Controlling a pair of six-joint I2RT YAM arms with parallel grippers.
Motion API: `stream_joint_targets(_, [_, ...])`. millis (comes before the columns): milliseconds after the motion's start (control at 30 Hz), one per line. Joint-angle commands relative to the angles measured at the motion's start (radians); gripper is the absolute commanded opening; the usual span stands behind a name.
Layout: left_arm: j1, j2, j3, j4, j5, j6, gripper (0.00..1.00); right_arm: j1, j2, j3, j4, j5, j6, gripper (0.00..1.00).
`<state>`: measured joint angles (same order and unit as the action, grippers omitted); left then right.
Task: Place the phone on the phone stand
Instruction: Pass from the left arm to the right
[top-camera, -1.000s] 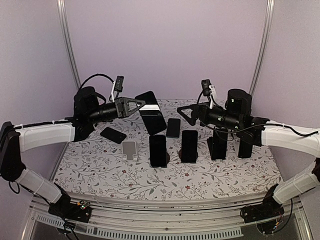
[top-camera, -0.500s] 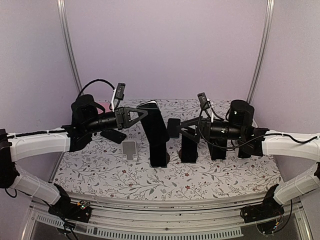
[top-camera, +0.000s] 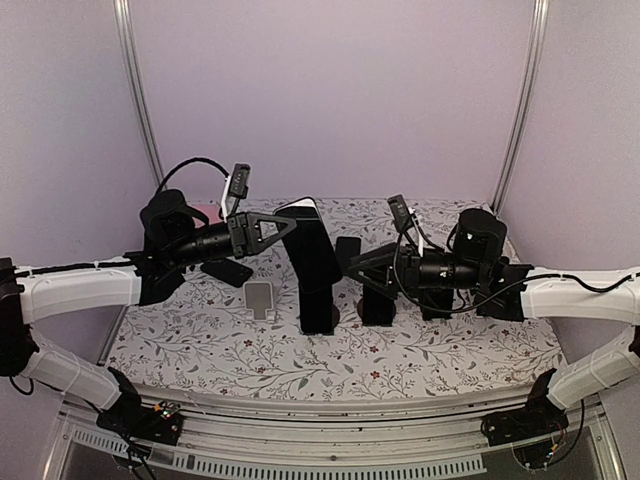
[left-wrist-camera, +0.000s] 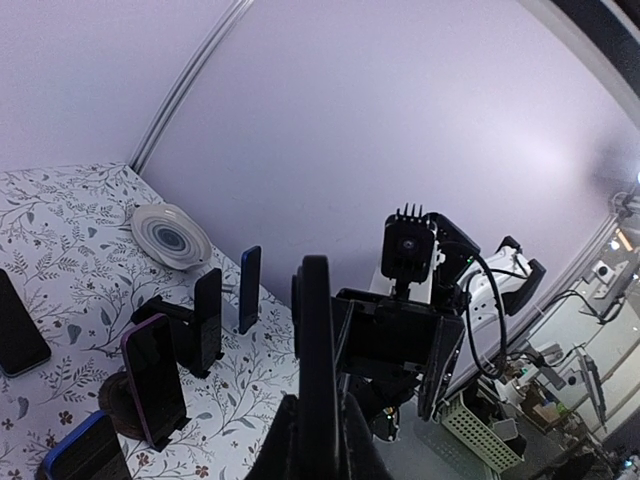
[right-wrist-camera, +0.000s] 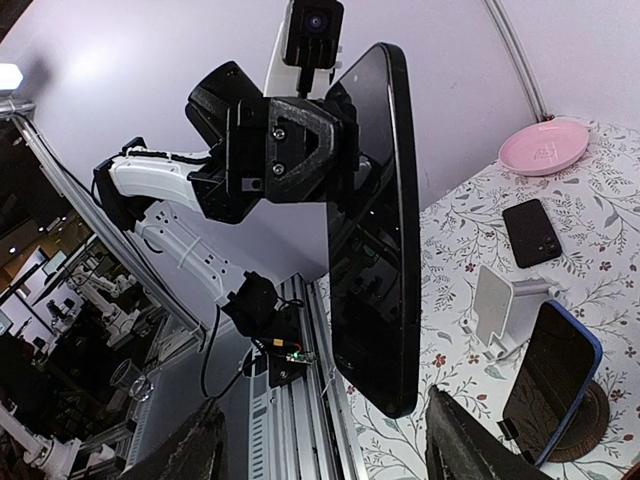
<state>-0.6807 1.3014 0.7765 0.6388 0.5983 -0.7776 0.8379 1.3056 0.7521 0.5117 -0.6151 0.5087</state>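
Observation:
A large black phone (top-camera: 311, 248) hangs above the table, upright and tilted, with my left gripper (top-camera: 288, 223) shut on its upper part. In the left wrist view the phone (left-wrist-camera: 318, 350) shows edge-on between the shut fingers of my left gripper (left-wrist-camera: 318, 415). My right gripper (top-camera: 352, 262) reaches in from the right, open. In the right wrist view its fingers (right-wrist-camera: 195, 450) stand wide just short of the phone's (right-wrist-camera: 375, 230) lower end, not touching it. An empty white phone stand (top-camera: 260, 298) sits on the table below and left of the phone.
Several other phones stand on dark stands in a row (top-camera: 318, 310) (top-camera: 378, 300). A black phone (top-camera: 228, 270) lies flat at the back left near a pink plate (right-wrist-camera: 545, 145). A white dish (left-wrist-camera: 170, 235) sits at the back right.
My left gripper has moved the phone a little toward the front of the table. My right arm has moved left to the phone, and its jaws have narrowed just short of the lower end.

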Motion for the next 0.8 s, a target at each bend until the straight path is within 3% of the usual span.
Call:
stream_joint_targets(0, [-0.013, -0.022, 0.003, 0.091, 0.02, -0.02, 0.0, 0.01, 0.012, -0.004, 0.052, -0.022, -0.013, 0.66])
stream_joint_targets(533, [-0.035, 0.013, 0.036, 0.119, 0.088, -0.017, 0.0, 0.078, 0.078, 0.042, 0.072, -0.01, 0.0, 0.54])
stream_joint_targets(667, [-0.048, 0.022, 0.045, 0.121, 0.1, -0.01, 0.0, 0.095, 0.082, 0.058, 0.074, -0.006, 0.001, 0.46])
stream_joint_targets(767, [-0.055, 0.027, 0.05, 0.12, 0.103, -0.006, 0.0, 0.106, 0.089, 0.064, 0.073, 0.003, 0.0, 0.32])
